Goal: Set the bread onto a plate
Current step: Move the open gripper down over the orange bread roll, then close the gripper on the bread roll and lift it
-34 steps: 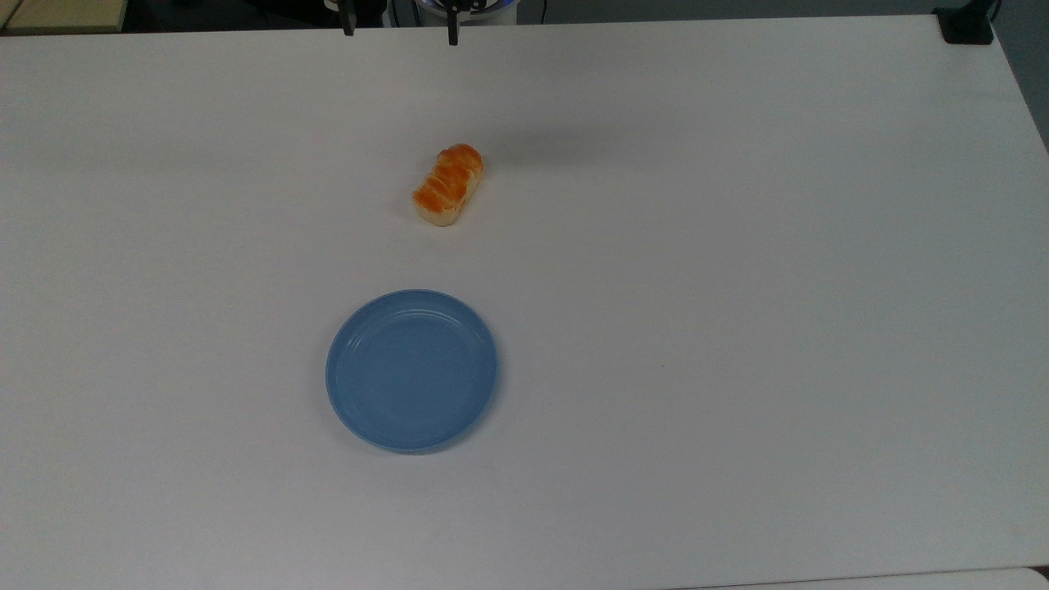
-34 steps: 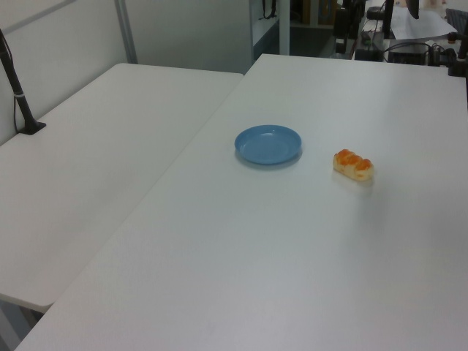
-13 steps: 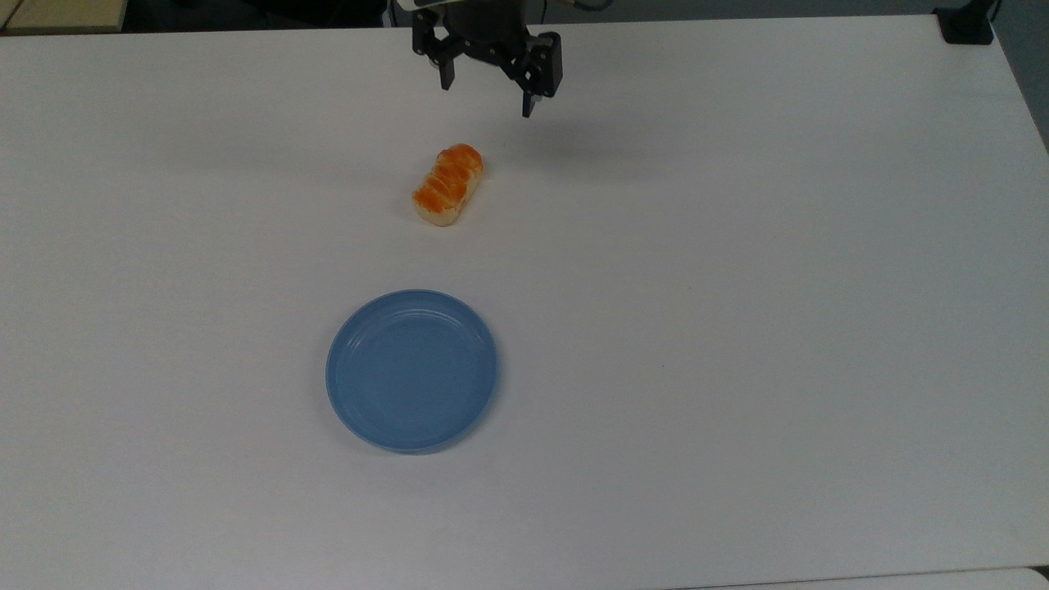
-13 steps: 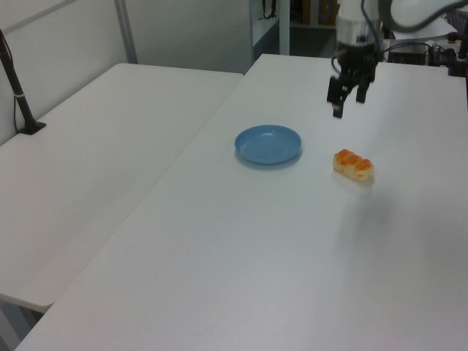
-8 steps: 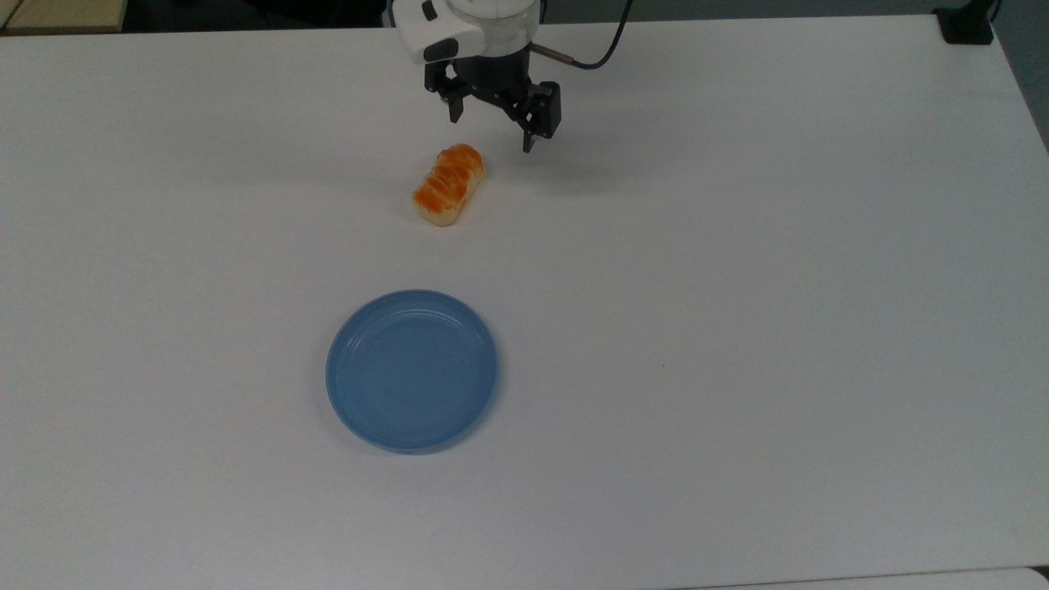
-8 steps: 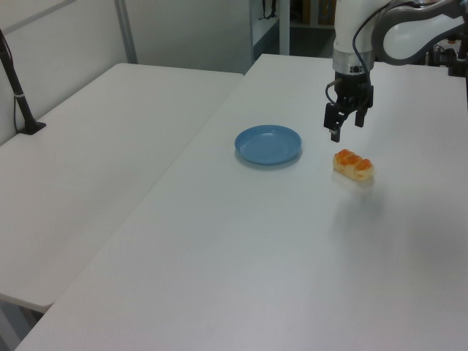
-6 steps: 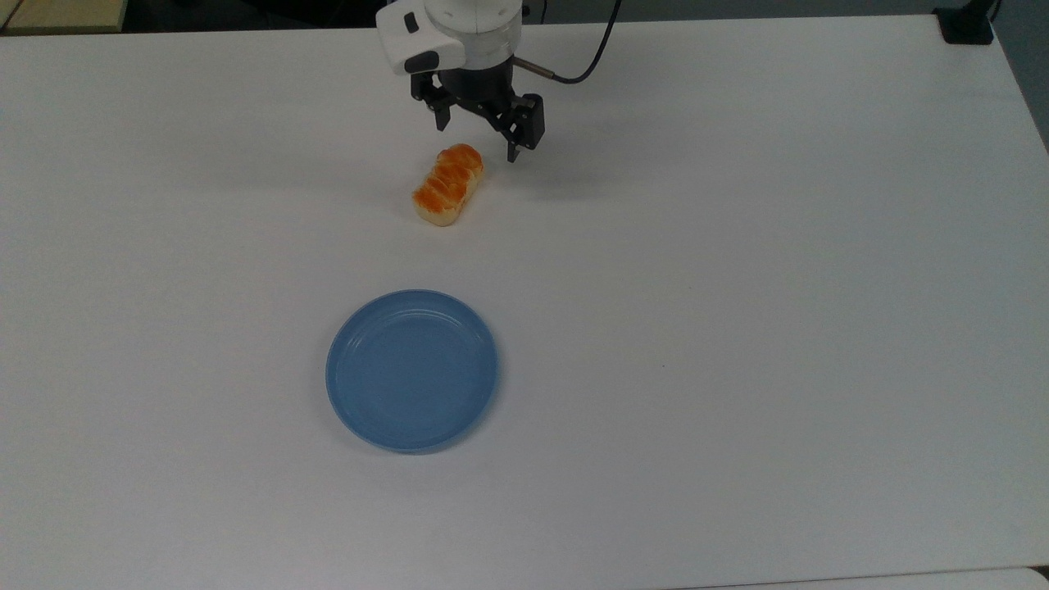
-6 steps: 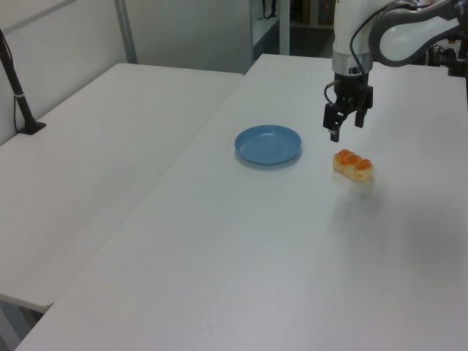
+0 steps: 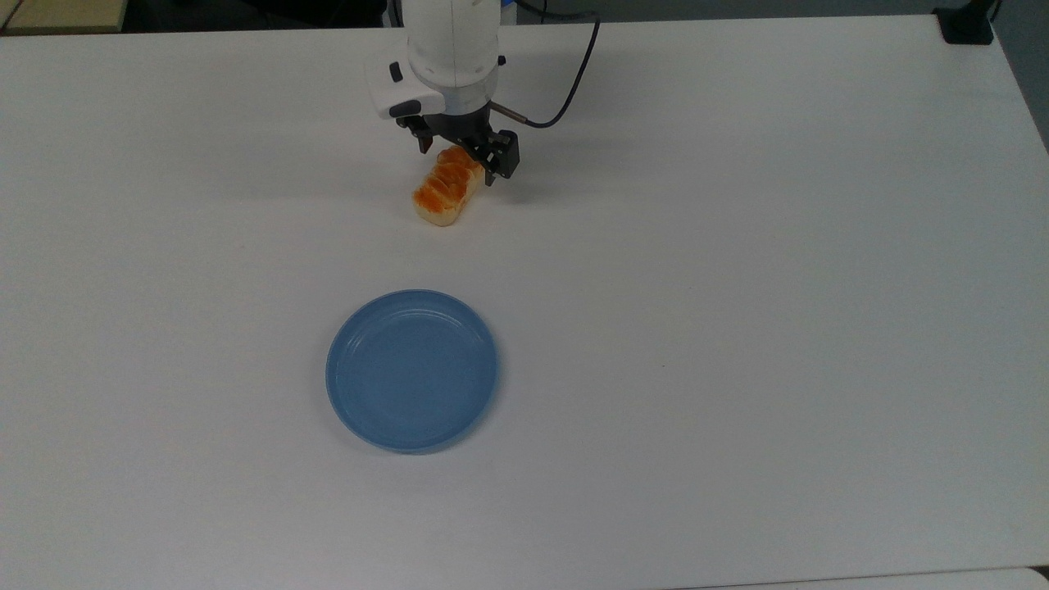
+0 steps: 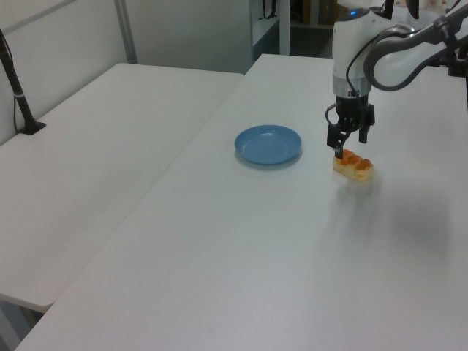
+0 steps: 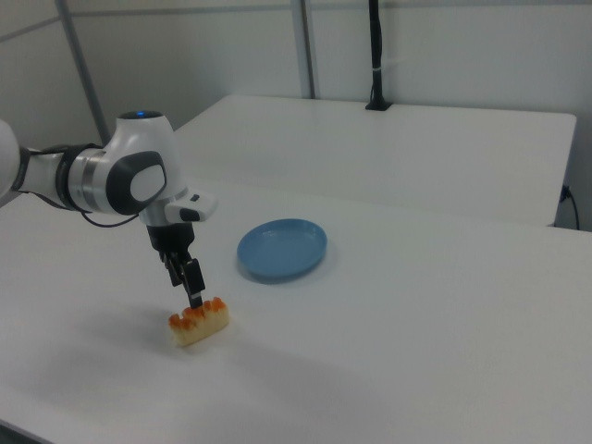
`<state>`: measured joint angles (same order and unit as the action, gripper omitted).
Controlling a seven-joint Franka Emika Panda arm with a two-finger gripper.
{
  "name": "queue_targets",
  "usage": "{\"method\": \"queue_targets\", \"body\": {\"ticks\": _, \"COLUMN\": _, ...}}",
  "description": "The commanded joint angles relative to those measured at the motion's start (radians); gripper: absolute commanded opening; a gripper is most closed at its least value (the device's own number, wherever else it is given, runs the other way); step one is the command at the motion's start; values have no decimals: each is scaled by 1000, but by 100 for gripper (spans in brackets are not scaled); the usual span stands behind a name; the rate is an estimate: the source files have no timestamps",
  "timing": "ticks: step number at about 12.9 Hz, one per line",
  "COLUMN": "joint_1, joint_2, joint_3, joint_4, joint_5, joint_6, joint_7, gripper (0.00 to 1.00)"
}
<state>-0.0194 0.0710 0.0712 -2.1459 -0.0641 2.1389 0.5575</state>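
Bread (image 9: 445, 193) flat on white table (image 9: 737, 246), well apart from empty blue plate (image 9: 412, 369), gripper (image 9: 457, 162) directly over the roll's far end in the top view, fingers spread wide, straddling it, not closed on it

From overhead we look straight down on the desk (image 9: 737, 328); our left and right views look across it from opposite sides, all sharing the plate (image 9: 412, 369).
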Motion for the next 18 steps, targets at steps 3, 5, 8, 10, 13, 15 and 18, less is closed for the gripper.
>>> {"method": "queue_targets", "body": {"ticks": 3, "joint_1": -17, "joint_2": 23, "joint_3": 9, "joint_4": -45, "joint_5": -57, "joint_6": 38, "joint_7": 13, "gripper": 99}}
{"method": "queue_targets", "body": {"ticks": 5, "joint_1": -17, "joint_2": 21, "joint_3": 7, "joint_4": -78, "joint_5": -65, "joint_6": 82, "joint_7": 13, "gripper": 99}}
{"method": "queue_targets", "body": {"ticks": 8, "joint_1": -20, "joint_2": 45, "joint_3": 7, "joint_4": -101, "joint_5": -132, "joint_6": 130, "joint_7": 74, "gripper": 86}}
{"method": "queue_targets", "body": {"ticks": 10, "joint_1": -25, "joint_2": 55, "joint_3": 9, "joint_4": -94, "joint_5": -138, "joint_6": 137, "joint_7": 84, "gripper": 32}}
{"method": "queue_targets", "body": {"ticks": 13, "joint_1": -30, "joint_2": 50, "joint_3": 9, "joint_4": -71, "joint_5": -138, "joint_6": 136, "joint_7": 85, "gripper": 0}}
{"method": "queue_targets", "body": {"ticks": 15, "joint_1": -54, "joint_2": 55, "joint_3": 9, "joint_4": 39, "joint_5": -137, "joint_6": 121, "joint_7": 84, "gripper": 0}}
{"method": "queue_targets", "body": {"ticks": 18, "joint_1": -76, "joint_2": 169, "joint_3": 9, "joint_4": 284, "joint_5": -137, "joint_6": 119, "joint_7": 52, "gripper": 0}}
